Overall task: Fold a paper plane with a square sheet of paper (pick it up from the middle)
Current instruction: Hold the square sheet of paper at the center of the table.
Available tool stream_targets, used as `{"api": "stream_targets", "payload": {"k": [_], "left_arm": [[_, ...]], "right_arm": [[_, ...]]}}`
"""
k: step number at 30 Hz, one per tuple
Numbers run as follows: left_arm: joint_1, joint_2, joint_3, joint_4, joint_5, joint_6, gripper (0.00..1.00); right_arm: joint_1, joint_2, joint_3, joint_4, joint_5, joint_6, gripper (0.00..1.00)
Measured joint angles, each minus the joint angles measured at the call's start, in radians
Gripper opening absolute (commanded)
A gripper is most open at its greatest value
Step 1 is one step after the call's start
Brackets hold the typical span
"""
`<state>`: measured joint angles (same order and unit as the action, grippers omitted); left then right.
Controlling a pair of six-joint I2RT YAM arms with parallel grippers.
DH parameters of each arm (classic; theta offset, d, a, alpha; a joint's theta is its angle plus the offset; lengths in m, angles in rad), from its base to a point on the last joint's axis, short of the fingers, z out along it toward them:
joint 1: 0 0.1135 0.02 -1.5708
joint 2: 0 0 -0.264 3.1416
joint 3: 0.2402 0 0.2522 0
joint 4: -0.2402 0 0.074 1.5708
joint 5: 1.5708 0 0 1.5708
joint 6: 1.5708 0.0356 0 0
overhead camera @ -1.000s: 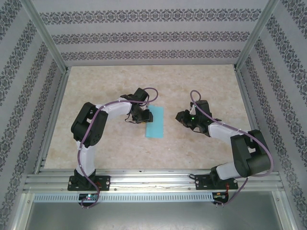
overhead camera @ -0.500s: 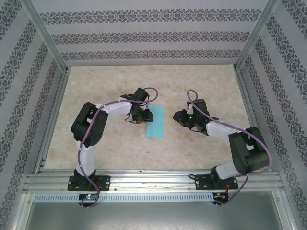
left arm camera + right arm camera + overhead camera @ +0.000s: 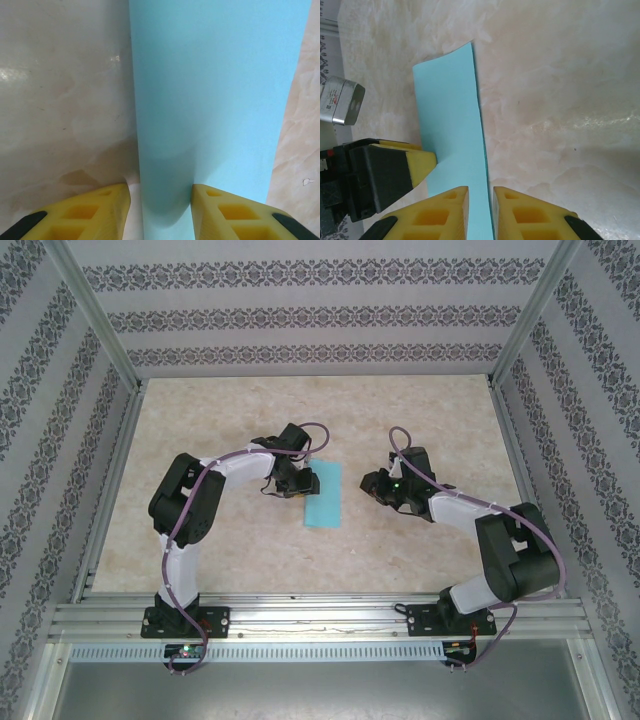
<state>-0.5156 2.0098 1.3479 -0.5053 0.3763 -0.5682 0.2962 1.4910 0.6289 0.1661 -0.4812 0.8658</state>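
**Both arms close in on the folded blue sheet**

The square sheet of paper [image 3: 322, 495] lies on the pale marbled worktop [image 3: 230, 420], about midway between the two arms. It is folded into a tall, narrow turquoise rectangle.

The left gripper [image 3: 303, 481] is down at the sheet's left long edge, about midway along it. Seen from its own wrist, the jaws are partly open and straddle that edge. One yellow finger [image 3: 100, 210] rests on the bare worktop just beside the paper, with a sliver of stone showing between them. The other finger [image 3: 225, 210] sits over the paper itself. The strip between them seems to hump up a little, though the shading is faint and I would not swear to it. Nothing is pinched.

The right gripper [image 3: 372, 486] is low on the opposite side, pointing at the sheet's right edge. Its jaws are drawn in to a slim gap, and through that gap the paper's edge shows. From above it looks to stand just clear of the paper.
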Motion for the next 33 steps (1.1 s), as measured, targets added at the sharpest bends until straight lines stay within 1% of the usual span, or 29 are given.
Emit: {"api": "stream_targets", "payload": {"k": [6,8,12,23,30,33], "left_arm": [[-0.001,0.000,0.000,0.000,-0.004,0.000,0.40],[-0.001,0.001,0.000,0.000,-0.004,0.000,0.38],[-0.001,0.001,0.000,-0.001,-0.010,0.000,0.37],[-0.002,0.002,0.000,-0.001,-0.011,0.000,0.40],[-0.002,0.007,0.008,-0.006,-0.007,0.000,0.41],[-0.002,0.010,0.014,-0.014,-0.007,0.001,0.41]], "right_arm": [[0.010,0.016,0.016,0.000,-0.007,0.000,0.21],[0.014,0.018,0.019,0.000,-0.006,0.000,0.21],[0.016,0.018,0.021,0.000,-0.006,0.000,0.21],[0.021,0.023,0.026,0.000,-0.007,0.000,0.21],[0.049,0.057,0.052,-0.005,-0.006,-0.004,0.19],[0.049,0.058,0.054,-0.005,-0.006,-0.004,0.16]]}}
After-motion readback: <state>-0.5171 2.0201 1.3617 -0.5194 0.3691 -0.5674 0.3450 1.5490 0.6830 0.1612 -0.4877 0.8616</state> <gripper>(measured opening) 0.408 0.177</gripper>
